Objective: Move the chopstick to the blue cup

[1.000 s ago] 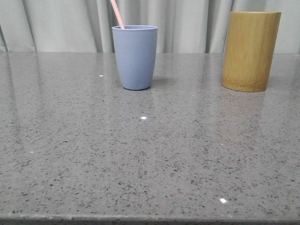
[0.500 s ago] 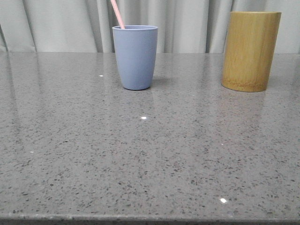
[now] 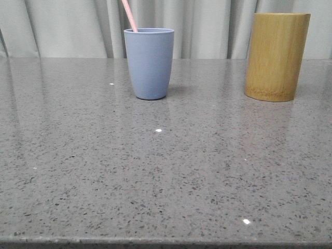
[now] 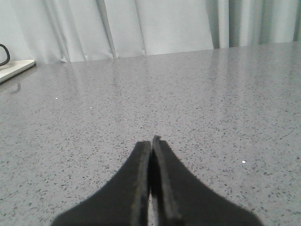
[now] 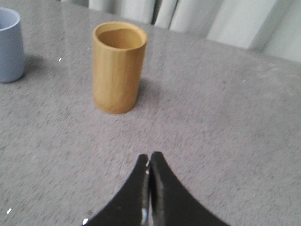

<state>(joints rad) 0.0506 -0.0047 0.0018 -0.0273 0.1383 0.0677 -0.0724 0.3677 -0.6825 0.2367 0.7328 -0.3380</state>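
Nothing on the table has shifted since 1 second ago: both cups and the stick sit exactly where they were in the front view. Going left to right, the left gripper (image 4: 151, 143) hangs over bare grey speckled table (image 3: 155, 176), its jaws pressed together with nothing between them. Next comes the blue cup (image 3: 149, 63), standing upright, with the chopstick (image 3: 129, 15) already inside it, leaning against the rim on the robot's left and poking up past the top of the frame. Well apart to the right stands the bamboo cylinder (image 3: 276, 56), upright, and from the right wrist view its visible interior looks empty (image 5: 117, 66). The right gripper (image 5: 149, 162) hovers near that cylinder, jaws together and holding nothing. Judged from this layout, the transfer looks done, so the step in hand is a clean retreat. Doing it well means keeping both arms away from the blue cup, since the leaning stick puts its weight on 1 side and a nudge could tip the light tumbler or flick the stick out. Closed fingers and a slow, high withdrawal seem safest.
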